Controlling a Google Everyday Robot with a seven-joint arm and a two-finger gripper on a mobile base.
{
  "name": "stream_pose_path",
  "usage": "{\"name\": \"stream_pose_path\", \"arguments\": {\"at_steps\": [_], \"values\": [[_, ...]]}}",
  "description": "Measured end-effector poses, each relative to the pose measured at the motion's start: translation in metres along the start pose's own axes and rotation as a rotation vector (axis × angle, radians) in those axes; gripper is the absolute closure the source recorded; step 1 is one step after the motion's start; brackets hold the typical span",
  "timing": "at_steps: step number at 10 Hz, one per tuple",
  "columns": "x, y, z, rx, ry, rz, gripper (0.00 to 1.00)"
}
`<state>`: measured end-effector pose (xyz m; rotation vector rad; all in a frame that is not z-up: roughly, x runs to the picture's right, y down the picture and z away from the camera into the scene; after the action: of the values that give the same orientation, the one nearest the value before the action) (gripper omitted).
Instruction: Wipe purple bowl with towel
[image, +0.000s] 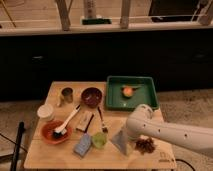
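The purple bowl (91, 97) stands upright on the wooden table (55, 159), at the back middle. The pale grey-blue towel (119, 139) lies flat near the table's front, right of the middle. My white arm reaches in from the right and bends down over the towel's right edge. My gripper (130, 142) is at the towel, mostly hidden under the arm. It is well in front of and to the right of the bowl.
A green tray (145, 102) holding an orange fruit (128, 91) sits at the back right. An orange dish with a brush (54, 133), white cup (45, 111), tan cup (66, 94), green cup (99, 140), blue-grey block (83, 145), fork (101, 120) and brown clump (145, 145) lie around.
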<state>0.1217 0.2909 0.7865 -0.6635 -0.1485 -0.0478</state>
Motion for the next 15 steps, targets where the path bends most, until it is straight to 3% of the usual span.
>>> {"name": "stream_pose_path", "arguments": {"at_steps": [3,7,10,15], "values": [[0.003,-0.003,0.009,-0.006,-0.002,0.013,0.60],[0.003,-0.001,0.004,-0.015,0.001,0.007,0.98],[-0.002,0.001,-0.001,-0.009,0.003,-0.020,1.00],[-0.009,0.001,-0.038,0.014,-0.022,-0.074,1.00]]}}
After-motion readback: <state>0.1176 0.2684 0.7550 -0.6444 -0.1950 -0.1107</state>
